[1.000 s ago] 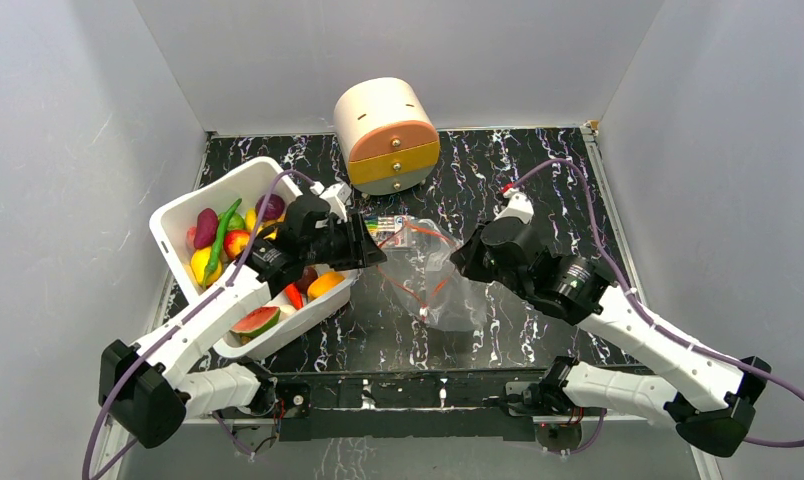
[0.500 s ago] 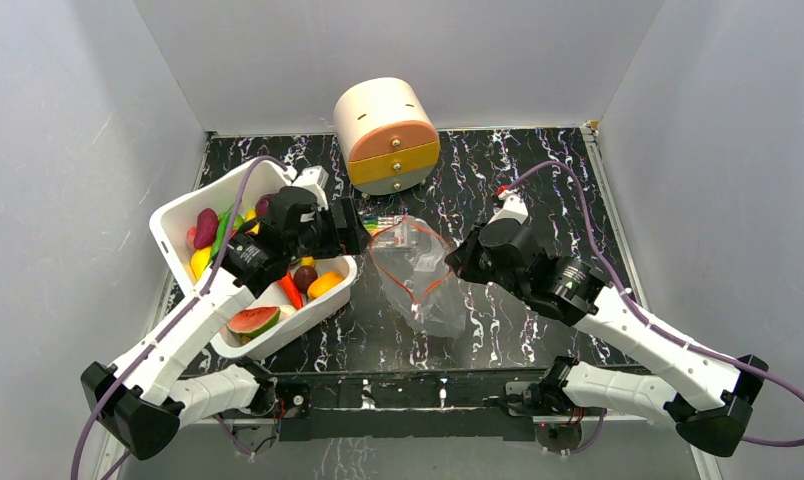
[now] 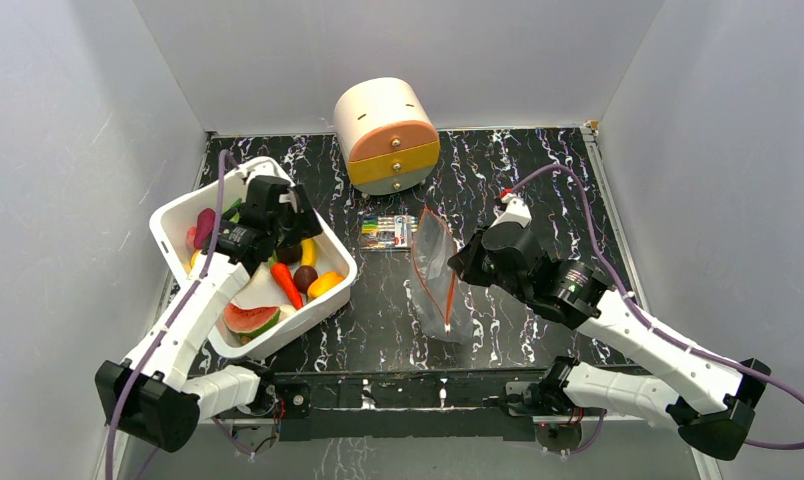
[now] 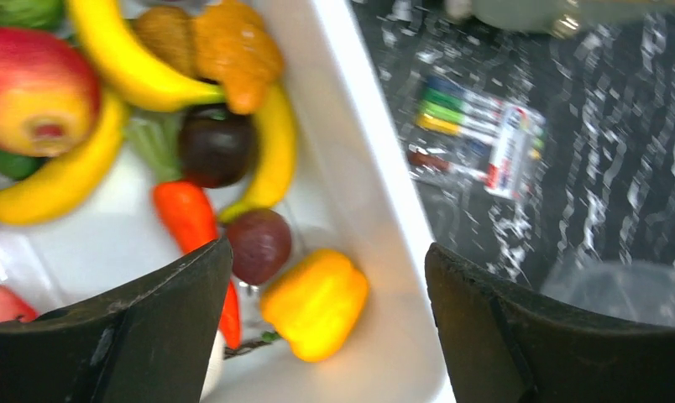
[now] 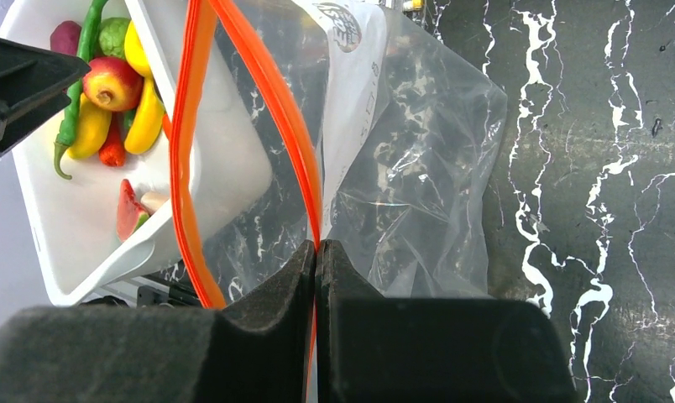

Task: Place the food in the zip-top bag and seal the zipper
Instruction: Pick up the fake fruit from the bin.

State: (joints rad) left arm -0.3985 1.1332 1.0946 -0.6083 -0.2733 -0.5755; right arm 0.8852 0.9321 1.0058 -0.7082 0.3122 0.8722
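The food lies in a white bin [image 3: 174, 208]: a watermelon slice [image 3: 250, 320], a carrot [image 3: 286, 283], a yellow pepper [image 3: 325, 284] and others. My left gripper [image 3: 278, 222] hovers open and empty over the bin. In the left wrist view it [image 4: 327, 252] is above the yellow pepper [image 4: 316, 302], next to a purple piece [image 4: 259, 243], the carrot [image 4: 183, 214] and bananas [image 4: 271, 151]. My right gripper [image 3: 463, 262] is shut on the zipper [image 5: 275, 92] of the zip-top bag [image 3: 433, 275], holding it upright, mouth narrowly open. No food shows in the bag [image 5: 418, 168].
A flat pack of coloured pens [image 3: 386, 230] lies between the bin and the bag, also in the left wrist view [image 4: 477, 126]. A round cream drawer unit [image 3: 386, 135] stands at the back. The bin's right wall [image 4: 376, 168] is close to the bag.
My left gripper let go of the bag's mouth and moved left over the bin. The bag's mouth fell from wide open to a narrow slit, held by the right gripper alone.
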